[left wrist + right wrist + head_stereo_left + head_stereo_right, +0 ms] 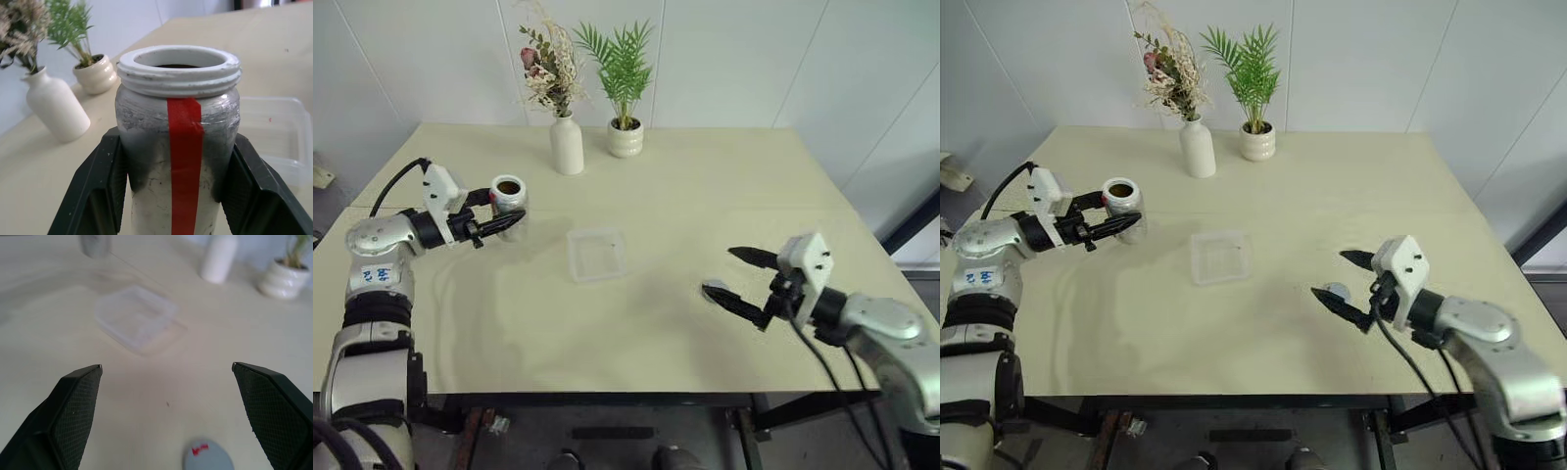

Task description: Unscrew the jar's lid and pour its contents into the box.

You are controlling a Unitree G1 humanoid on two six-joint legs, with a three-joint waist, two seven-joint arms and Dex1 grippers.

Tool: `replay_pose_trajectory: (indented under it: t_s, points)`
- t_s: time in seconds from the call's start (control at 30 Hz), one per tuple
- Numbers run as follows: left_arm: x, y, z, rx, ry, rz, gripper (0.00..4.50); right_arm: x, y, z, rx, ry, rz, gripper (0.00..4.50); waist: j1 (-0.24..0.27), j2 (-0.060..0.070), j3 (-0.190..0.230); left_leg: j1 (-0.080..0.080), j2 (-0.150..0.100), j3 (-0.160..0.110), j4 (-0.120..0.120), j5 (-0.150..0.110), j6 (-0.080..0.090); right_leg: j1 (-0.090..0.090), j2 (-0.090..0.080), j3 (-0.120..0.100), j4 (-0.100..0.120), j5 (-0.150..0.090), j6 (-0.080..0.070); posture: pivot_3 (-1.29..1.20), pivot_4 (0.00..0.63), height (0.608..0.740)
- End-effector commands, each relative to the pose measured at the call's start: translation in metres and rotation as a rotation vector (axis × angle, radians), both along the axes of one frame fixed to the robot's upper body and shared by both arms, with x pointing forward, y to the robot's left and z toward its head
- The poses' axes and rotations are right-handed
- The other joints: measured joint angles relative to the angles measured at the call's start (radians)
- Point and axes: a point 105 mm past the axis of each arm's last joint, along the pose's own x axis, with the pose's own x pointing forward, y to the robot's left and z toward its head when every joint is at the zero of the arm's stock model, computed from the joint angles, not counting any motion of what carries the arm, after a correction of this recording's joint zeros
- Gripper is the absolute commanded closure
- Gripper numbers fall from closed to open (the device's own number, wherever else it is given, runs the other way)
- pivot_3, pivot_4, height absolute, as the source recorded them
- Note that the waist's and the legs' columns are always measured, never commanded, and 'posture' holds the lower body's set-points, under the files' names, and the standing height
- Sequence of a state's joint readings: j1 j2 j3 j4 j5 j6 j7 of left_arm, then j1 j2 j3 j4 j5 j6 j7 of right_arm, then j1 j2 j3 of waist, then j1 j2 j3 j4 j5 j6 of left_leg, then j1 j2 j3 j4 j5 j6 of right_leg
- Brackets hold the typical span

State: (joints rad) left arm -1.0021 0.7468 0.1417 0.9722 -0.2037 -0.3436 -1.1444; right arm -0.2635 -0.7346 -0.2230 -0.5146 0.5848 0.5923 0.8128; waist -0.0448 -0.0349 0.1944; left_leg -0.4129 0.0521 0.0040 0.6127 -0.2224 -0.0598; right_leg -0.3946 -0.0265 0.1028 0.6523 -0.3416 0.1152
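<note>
My left gripper [507, 211] is shut on the jar [509, 195], a silver cylinder with a red stripe [185, 147], and holds it upright above the table's left side. The jar's white threaded mouth is open, with the dark brown contents [508, 187] inside. The clear plastic box [596, 254] lies on the table's middle, right of the jar. At the front right my right gripper [719, 271] hangs open above the table with nothing between its fingers. Just below it the grey lid [1336, 291] lies flat on the table, red mark up [208, 456].
A white vase [567, 145] with dried flowers and a white pot [626, 138] with a green plant stand at the table's back. The pale table [509, 323] ends close behind my right gripper at the front edge.
</note>
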Motion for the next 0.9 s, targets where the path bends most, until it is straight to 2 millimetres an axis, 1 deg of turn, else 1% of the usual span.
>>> replay_pose_trajectory:
  t_s: [0.03,0.17,0.3,0.33,0.37,0.47,0.57,0.67,0.73,0.8,0.9]
  points:
    - [0.006,-0.019,0.012,0.176,-0.076,-0.050,2.37,-0.003,0.004,0.012,-0.055,-0.032,0.079,0.00,0.002,0.000,0.000,0.000,0.000,0.000,0.000,0.000,0.000,0.000,0.000,0.000,0.000,0.000,0.001,0.00,0.150,0.740]
    - [0.011,-0.049,0.018,0.350,-0.146,-0.139,2.37,0.004,0.010,0.023,-0.065,-0.050,0.107,0.00,0.004,-0.001,0.000,-0.001,0.000,0.001,0.001,0.000,0.001,-0.001,0.000,0.001,0.000,0.000,0.001,0.00,0.150,0.740]
    - [0.012,-0.074,0.024,0.518,-0.233,-0.206,2.37,0.003,0.015,0.030,-0.070,-0.056,0.137,0.00,0.009,-0.001,0.000,-0.007,0.000,0.001,0.001,0.000,0.001,-0.007,0.000,0.001,0.000,0.000,0.001,0.00,0.150,0.740]
    - [0.012,-0.077,0.026,0.538,-0.250,-0.215,2.37,0.002,0.016,0.031,-0.070,-0.056,0.142,0.00,0.011,-0.001,0.000,-0.010,0.000,0.001,0.001,0.000,0.001,-0.010,0.000,0.001,0.000,0.000,0.001,0.00,0.150,0.740]
    - [0.012,-0.080,0.024,0.594,-0.268,-0.223,2.37,0.002,0.017,0.030,-0.073,-0.055,0.144,0.00,0.013,-0.001,0.000,-0.011,0.000,0.002,0.001,0.000,0.001,-0.012,0.000,0.002,0.001,0.000,0.001,0.00,0.150,0.740]
    - [0.020,-0.083,0.019,0.778,-0.341,-0.178,2.37,0.001,0.016,0.029,-0.088,-0.060,0.137,0.00,0.016,-0.001,0.001,-0.012,0.000,0.003,0.001,0.000,0.001,-0.015,0.000,0.003,0.001,0.000,0.002,0.00,0.150,0.740]
    - [0.027,-0.087,0.021,0.898,-0.439,-0.137,2.37,0.001,0.015,0.030,-0.080,-0.067,0.124,0.00,0.015,-0.001,0.001,-0.012,0.000,0.005,0.002,-0.001,0.001,-0.015,0.000,0.005,0.002,0.000,0.002,0.00,0.150,0.740]
    - [0.036,-0.091,0.034,1.117,-0.657,-0.077,2.37,-0.001,0.013,0.029,-0.090,-0.063,0.114,0.00,0.016,-0.005,0.003,-0.012,0.000,0.006,0.004,-0.001,0.001,-0.015,0.000,0.006,0.003,0.001,0.003,0.00,0.150,0.740]
    - [0.037,-0.096,0.041,1.132,-0.743,-0.064,2.37,-0.001,0.012,0.030,-0.084,-0.061,0.107,0.00,0.016,-0.006,0.003,-0.012,-0.001,0.007,0.004,-0.001,0.001,-0.015,0.000,0.007,0.002,0.001,0.004,0.00,0.150,0.740]
    - [0.036,-0.109,0.052,1.187,-0.916,-0.083,2.37,0.000,0.010,0.031,-0.088,-0.064,0.097,0.00,0.018,-0.007,0.004,-0.012,-0.001,0.008,0.004,-0.001,0.002,-0.015,0.000,0.009,0.002,0.002,0.004,0.00,0.150,0.740]
    - [0.033,-0.120,0.056,1.232,-1.092,-0.135,2.37,0.002,0.009,0.031,-0.091,-0.064,0.091,0.00,0.019,-0.008,0.005,-0.012,-0.001,0.008,0.005,-0.001,0.002,-0.015,0.000,0.009,0.002,0.002,0.005,0.00,0.150,0.740]
